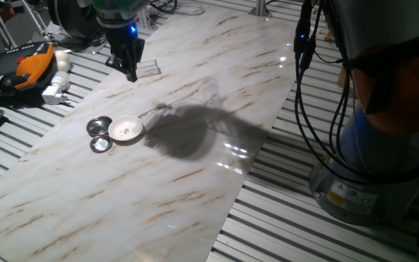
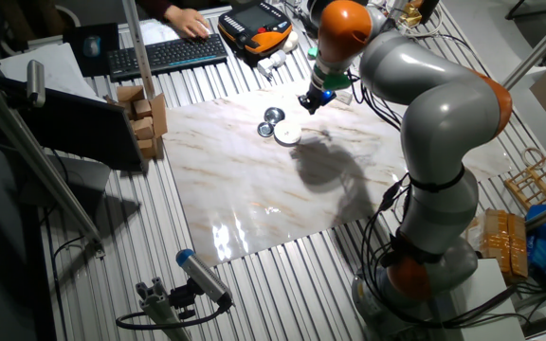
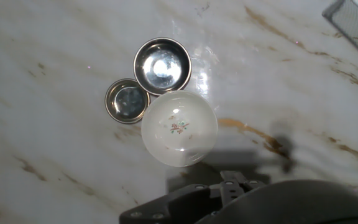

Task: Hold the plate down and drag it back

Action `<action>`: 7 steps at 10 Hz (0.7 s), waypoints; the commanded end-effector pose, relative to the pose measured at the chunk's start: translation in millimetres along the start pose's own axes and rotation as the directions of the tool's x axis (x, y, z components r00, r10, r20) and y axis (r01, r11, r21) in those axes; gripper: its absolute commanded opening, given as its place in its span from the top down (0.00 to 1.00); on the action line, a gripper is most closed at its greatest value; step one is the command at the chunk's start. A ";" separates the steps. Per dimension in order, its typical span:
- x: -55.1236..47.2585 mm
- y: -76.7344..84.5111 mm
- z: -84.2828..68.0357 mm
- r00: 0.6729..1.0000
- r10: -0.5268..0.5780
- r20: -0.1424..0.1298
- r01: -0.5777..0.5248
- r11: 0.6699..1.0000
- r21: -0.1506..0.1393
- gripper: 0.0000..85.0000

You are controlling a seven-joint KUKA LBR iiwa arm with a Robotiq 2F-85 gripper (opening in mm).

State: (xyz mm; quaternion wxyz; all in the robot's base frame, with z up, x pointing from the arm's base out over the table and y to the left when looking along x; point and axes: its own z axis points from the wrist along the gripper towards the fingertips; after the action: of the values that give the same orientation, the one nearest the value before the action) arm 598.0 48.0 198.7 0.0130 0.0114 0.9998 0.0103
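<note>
The plate (image 1: 126,130) is a small white dish with faint specks, lying on the marble board (image 1: 195,182). It touches two shiny metal bowls (image 1: 99,126) on its left. It also shows in the other fixed view (image 2: 287,135) and in the middle of the hand view (image 3: 179,129). My gripper (image 1: 131,75) hangs in the air above the board's far edge, well clear of the plate and holding nothing. Its fingers look pressed together. It also shows in the other fixed view (image 2: 309,102). The hand view shows only the hand's dark body at the bottom.
A white rectangular mesh tray lies just by the gripper tip. An orange handheld unit (image 1: 31,65) and a white plug (image 1: 55,91) lie off the board at the left. A keyboard (image 2: 164,54), small cardboard boxes (image 2: 145,114) and a wire basket (image 3: 353,18) are nearby.
</note>
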 end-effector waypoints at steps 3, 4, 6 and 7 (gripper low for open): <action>1.1 0.2 0.5 1.000 0.000 0.002 0.000 1.000 0.000 1.00; 0.8 0.3 1.3 1.000 0.000 0.005 0.000 1.000 -0.001 1.00; 0.8 0.0 1.3 1.000 -0.002 0.009 0.002 1.000 -0.001 1.00; 0.9 -0.5 1.5 1.000 -0.001 0.009 0.001 1.000 -0.004 1.00</action>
State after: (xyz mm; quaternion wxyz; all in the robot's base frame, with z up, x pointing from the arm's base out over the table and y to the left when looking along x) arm 597.2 47.5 197.0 0.0176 0.0107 0.9997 0.0125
